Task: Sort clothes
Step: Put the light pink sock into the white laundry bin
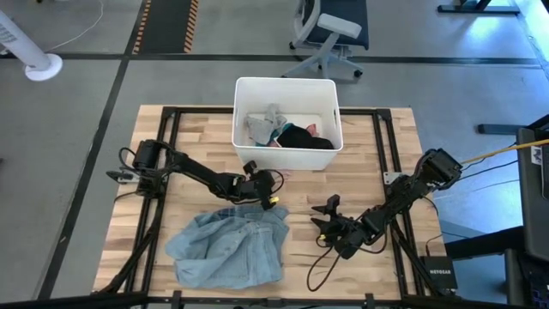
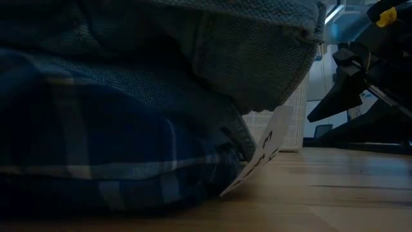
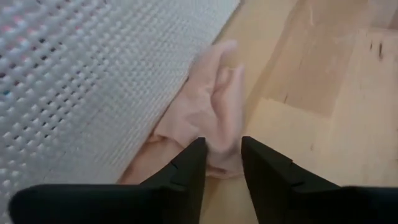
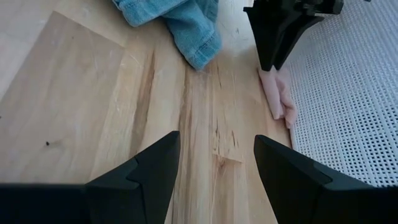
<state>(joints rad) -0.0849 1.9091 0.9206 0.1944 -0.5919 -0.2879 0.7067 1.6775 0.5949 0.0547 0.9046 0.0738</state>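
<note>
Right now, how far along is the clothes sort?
Done: a few pieces, grey, black and pink, already lie in the white bin. In hand: the left claw is down on a small pink piece on the table beside the bin wall, fingers straddling it. Left: that piece and the big grey-blue shirt at the table's near edge. The right claw waits open over bare wood.

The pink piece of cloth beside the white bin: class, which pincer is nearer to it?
Left. The left pincer is right at the pink cloth, its fingers straddling one end beside the white bin. The right pincer is open over bare table, well short of it.
</note>
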